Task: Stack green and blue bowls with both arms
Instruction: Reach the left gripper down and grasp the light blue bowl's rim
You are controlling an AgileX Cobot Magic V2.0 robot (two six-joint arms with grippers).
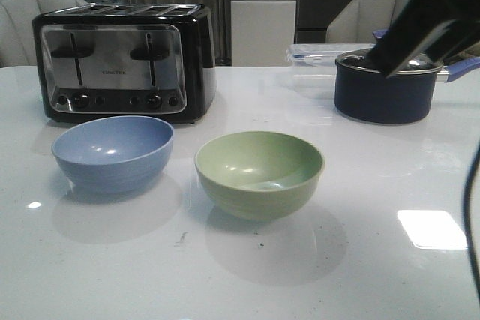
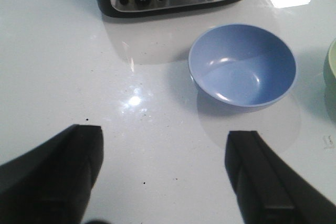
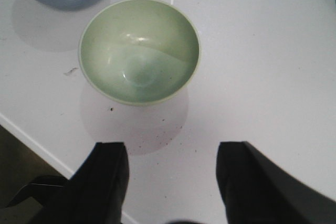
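Observation:
The blue bowl (image 1: 112,152) stands upright on the white table, left of centre, in front of the toaster. The green bowl (image 1: 259,173) stands beside it to the right, a small gap between them. Both are empty. In the left wrist view my left gripper (image 2: 164,137) is open and empty above bare table, apart from the blue bowl (image 2: 242,65). In the right wrist view my right gripper (image 3: 172,153) is open and empty, a little short of the green bowl (image 3: 139,51). In the front view only part of the right arm (image 1: 427,16) shows at upper right.
A black and steel toaster (image 1: 124,60) stands at the back left. A dark navy pot (image 1: 386,88) with a glass lid stands at the back right, a clear plastic container (image 1: 315,56) behind it. The table's near edge (image 3: 37,148) runs close to the right gripper.

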